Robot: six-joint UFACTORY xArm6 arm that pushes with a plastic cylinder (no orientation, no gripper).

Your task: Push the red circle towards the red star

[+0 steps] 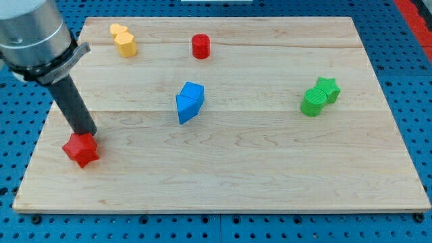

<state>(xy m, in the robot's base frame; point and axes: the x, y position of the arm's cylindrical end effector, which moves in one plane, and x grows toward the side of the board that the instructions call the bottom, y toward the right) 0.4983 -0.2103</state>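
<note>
the wooden table (270,175) carried every block. the blue block (190,101) sat near its middle. two green blocks touched at the view's right: a green circle (312,103) and a green star (329,88). the yellow block (124,40) lay at the top left. the red star (82,149) lay at the left edge, my tip (88,133) touching its top. the red circle (200,46) stood well apart, near the top. there were no fingers, only a rod.

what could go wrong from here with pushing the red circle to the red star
1. My tip sits right against the red star, far from the red circle; pulling away carelessly could knock the star off target.
2. The blue block lies near the circle's path, so a skewed push might clip it.
</note>
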